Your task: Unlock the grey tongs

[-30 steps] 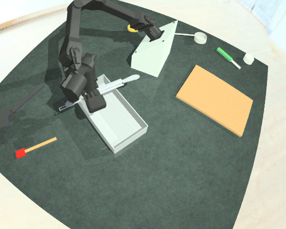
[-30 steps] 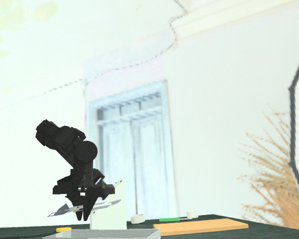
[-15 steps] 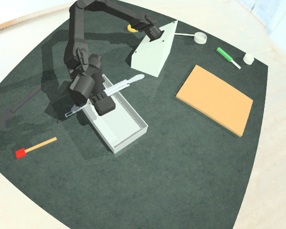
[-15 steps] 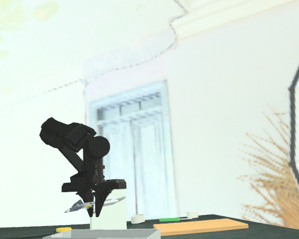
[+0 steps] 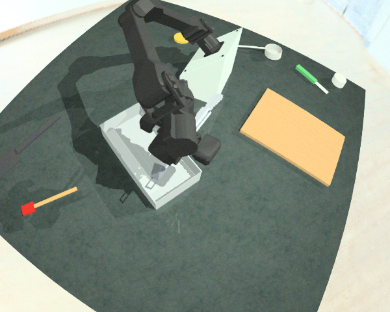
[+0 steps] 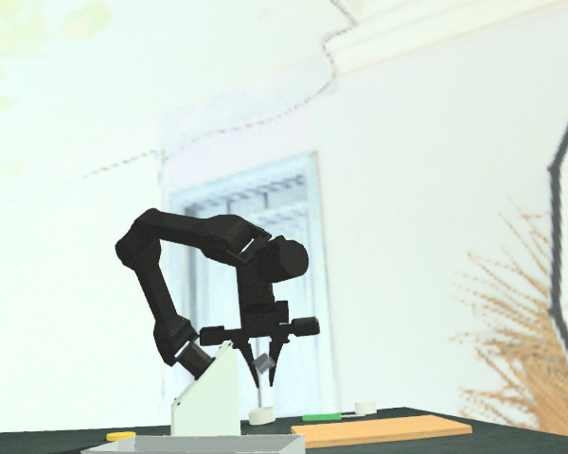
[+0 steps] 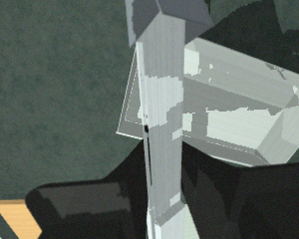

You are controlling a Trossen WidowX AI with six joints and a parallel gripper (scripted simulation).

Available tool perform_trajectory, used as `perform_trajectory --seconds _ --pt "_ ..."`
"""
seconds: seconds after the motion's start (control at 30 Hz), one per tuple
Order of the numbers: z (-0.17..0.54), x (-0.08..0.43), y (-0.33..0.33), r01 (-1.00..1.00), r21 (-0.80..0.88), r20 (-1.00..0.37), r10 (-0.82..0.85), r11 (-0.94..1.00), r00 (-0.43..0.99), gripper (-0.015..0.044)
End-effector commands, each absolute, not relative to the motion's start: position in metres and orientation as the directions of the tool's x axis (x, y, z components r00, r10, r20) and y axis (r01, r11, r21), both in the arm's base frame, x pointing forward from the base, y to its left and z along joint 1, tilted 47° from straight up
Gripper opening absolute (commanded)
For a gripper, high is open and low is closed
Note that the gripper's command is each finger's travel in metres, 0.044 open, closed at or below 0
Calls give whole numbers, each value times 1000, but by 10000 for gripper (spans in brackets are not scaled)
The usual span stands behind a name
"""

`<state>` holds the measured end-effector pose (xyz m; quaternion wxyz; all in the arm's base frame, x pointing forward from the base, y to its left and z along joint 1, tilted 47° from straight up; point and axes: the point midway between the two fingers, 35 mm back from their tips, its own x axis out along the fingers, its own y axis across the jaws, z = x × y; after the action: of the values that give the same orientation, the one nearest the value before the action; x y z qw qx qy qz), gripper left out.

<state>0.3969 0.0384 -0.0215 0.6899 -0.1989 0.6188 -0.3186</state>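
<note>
My gripper [image 6: 264, 383] [image 7: 157, 140] is shut on the grey tongs [image 5: 209, 113] [image 6: 263, 362] [image 7: 164, 100] and holds them in the air above the roasting tin [image 5: 179, 192] [image 6: 270, 444]. In the top view the pale tips point to the upper right, towards the arm's base, and the dark hinge end reaches to the lower left over the tin. The two arms of the tongs look close together; whether the lock is on cannot be told. The exterior camera sees the tongs nearly end-on. The wooden board [image 5: 292, 134] [image 6: 381, 430] [image 7: 21, 216] lies flat to the right of the tin.
The pale base block [image 5: 210, 75] [image 6: 208, 410] stands behind the tin. A white cup with a handle [image 5: 273, 52], a green-handled tool [image 5: 306, 74] and a white cylinder [image 5: 338, 80] lie behind the board. A red-headed tool [image 5: 28, 208] and dark spatula [image 5: 7, 162] lie left; a yellow disc [image 5: 181, 38] is at the back.
</note>
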Motion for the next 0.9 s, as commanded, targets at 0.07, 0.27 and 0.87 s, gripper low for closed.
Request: perform_trajectory --seconds 0.07,0.27,0.87 --pt "-50 386 80 30 -681 -731 -681 732 28 -150" --pt "-79 367 119 -130 -686 -724 -690 716 22 -150" --pt "-132 308 190 -451 -627 -719 -695 635 21 -150"
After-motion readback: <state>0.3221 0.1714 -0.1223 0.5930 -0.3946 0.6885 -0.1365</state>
